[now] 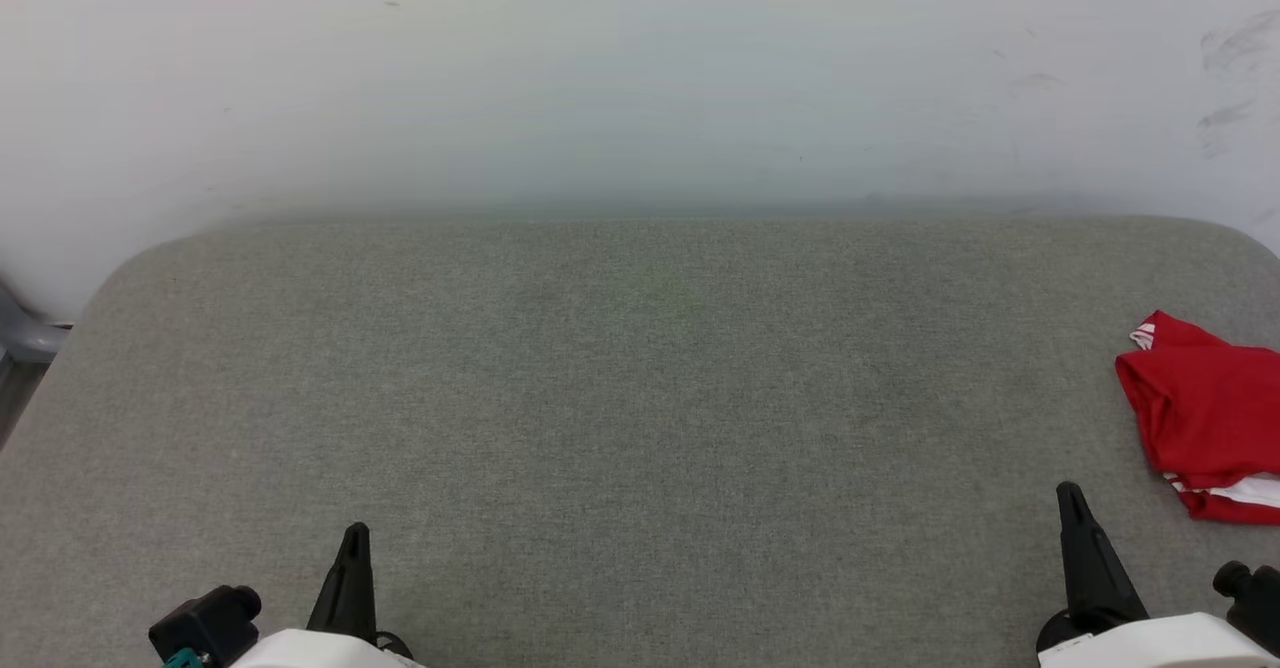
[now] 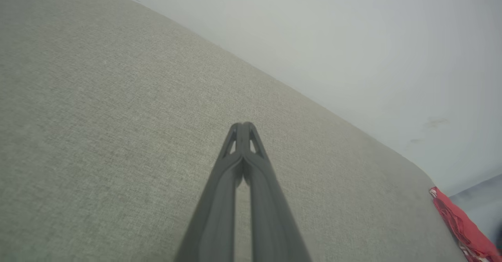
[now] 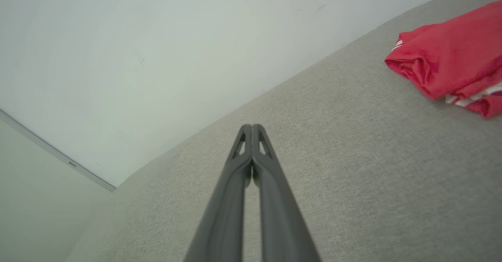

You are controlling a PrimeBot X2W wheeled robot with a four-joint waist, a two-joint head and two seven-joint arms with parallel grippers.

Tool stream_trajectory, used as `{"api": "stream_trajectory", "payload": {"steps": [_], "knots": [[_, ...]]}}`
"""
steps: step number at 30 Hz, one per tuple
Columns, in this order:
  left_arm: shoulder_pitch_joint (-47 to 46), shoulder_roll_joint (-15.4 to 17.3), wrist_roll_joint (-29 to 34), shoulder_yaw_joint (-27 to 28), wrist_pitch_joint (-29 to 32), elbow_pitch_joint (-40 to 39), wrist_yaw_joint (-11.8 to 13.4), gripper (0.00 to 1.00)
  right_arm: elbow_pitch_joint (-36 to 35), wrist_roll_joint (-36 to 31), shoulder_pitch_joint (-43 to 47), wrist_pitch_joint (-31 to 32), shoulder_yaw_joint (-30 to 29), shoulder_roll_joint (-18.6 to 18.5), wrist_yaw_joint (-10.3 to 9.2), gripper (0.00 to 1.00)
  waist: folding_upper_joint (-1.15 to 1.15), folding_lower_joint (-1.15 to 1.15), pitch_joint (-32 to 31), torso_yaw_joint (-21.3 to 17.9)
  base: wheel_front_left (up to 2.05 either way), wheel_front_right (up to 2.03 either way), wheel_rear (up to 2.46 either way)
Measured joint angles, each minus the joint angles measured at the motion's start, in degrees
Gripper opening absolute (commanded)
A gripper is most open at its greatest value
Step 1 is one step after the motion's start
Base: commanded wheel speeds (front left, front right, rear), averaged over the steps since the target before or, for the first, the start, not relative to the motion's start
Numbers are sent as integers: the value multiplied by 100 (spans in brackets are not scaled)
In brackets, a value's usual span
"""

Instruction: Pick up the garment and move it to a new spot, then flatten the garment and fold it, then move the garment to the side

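The garment is a red jersey with white striped trim, lying in a folded bundle at the right edge of the grey fabric table. It also appears at the upper right of the right wrist view and as a red sliver at the lower right of the left wrist view. My right gripper is shut and empty, low at the right, a short way left of and nearer than the garment. My left gripper is shut and empty at the lower left. Both pairs of fingertips meet.
A pale wall runs behind the table's far edge. The table's corners are rounded. A grey object sits beyond the table's left edge. Broad bare fabric lies between the two grippers.
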Motion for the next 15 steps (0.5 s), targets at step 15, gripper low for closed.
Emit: {"api": "stream_trajectory", "payload": {"steps": [15], "knots": [[-230, -47, -1258, 132, 293, 132, -143, 0, 134, 1216, -230, 289, -25, -11, 0, 0, 0, 0, 43, -6, 0, 0, 0]]}}
